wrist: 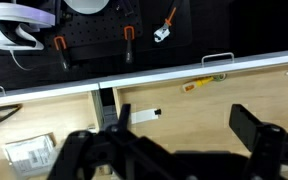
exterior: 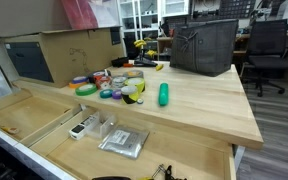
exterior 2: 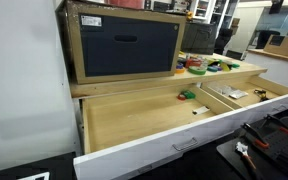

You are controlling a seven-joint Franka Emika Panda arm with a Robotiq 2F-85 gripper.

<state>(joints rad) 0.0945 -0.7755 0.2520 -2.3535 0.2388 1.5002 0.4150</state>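
Nothing legible on show here.
In the wrist view the white packet (wrist: 29,152) in the drawer (wrist: 214,100) carries dark print, but it is too blurred to make out. In an exterior view there are faint marks on the side of the cardboard box (exterior: 79,48), too small to read, and the tape rolls (exterior: 87,88) beside it give no clear brand or number.

Claw (wrist: 181,128) above the drawer (wrist: 234,90), a packet (wrist: 29,153) and a divider (wrist: 106,102) inside it, tape rolls (exterior: 104,85) on the tabletop (exterior: 204,100) behind.
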